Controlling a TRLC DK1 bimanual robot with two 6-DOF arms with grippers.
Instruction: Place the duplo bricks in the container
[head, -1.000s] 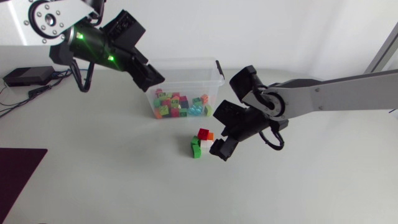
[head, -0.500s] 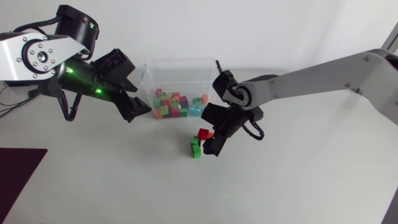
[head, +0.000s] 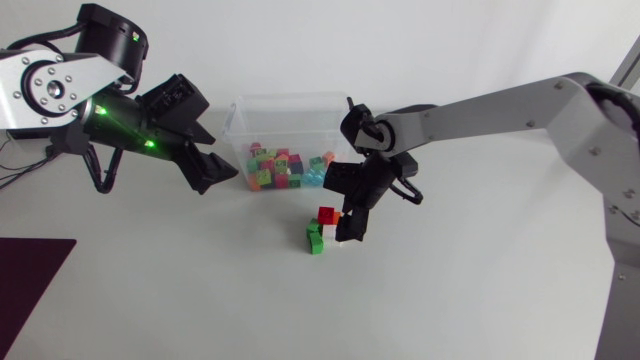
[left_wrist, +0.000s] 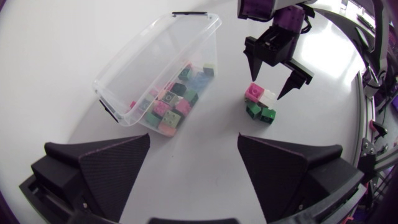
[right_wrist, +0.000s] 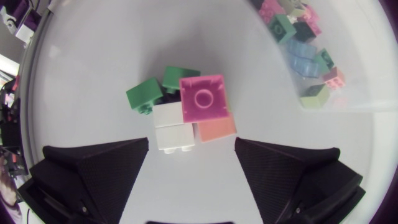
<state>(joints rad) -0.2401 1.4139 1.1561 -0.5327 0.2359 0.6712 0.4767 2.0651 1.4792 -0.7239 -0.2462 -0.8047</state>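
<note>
Two black fingers of the right gripper (right_wrist: 191, 148) stand apart, empty, over a small cluster of duplo bricks (head: 325, 228) on the white table (head: 450, 290). A red square brick (right_wrist: 203, 98) sits upside down on white, orange and green ones; the cluster's long axis runs near-left to far-right. Just beyond it, the clear plastic container (head: 290, 108), long side left-right, holds many mixed-colour bricks (head: 285, 168). The left gripper (head: 213, 176), likewise spread and empty, hangs left of the container.
</note>
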